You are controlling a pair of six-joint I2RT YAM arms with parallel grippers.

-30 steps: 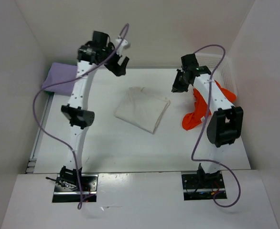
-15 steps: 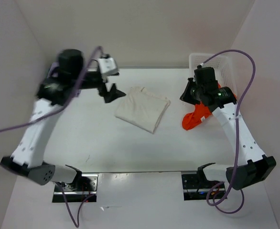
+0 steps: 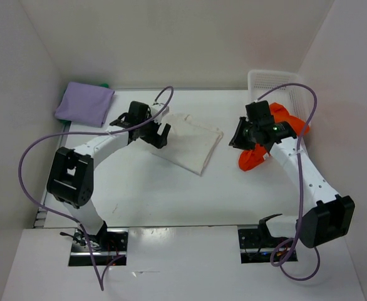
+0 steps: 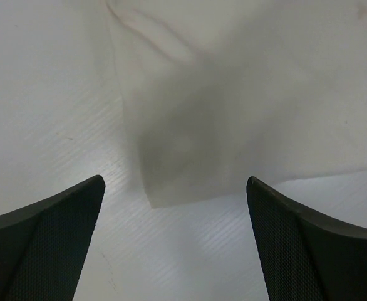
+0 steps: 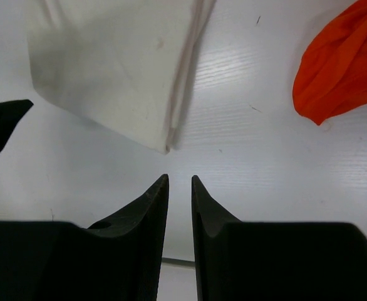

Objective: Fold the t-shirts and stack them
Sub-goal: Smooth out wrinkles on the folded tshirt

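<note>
White walls box in a white counter [image 3: 171, 194]. The white t-shirt [image 3: 193, 147] lies folded near its middle, so I'll place everything from that.

The left gripper [image 3: 160, 135] sits low at the shirt's left corner with its fingers spread as wide as they go. From its wrist camera that corner lies squarely between them. It looks lined up to take the corner, for another fold or to lift the bundle. I can't tell if it touches the cloth yet.

The right gripper [image 3: 235, 139] hangs just right of the white t-shirt, facing its right edge. Its fingers are barely parted, a narrow slit between them, and they hold nothing. My guess is it is opening to take that side, so both arms can move the shirt without undoing the fold.

Far left of the white t-shirt, by the back wall, the lavender t-shirt [image 3: 84, 103] rests folded, with a sliver of the green t-shirt [image 3: 104, 85] showing behind it. That seems to be the stack.

To the right, the orange-red t-shirt [image 3: 251, 160] spills crumpled from the mesh basket [image 3: 274, 78] onto the counter, not yet folded. Of the 4 shirts, 2 look finished.
</note>
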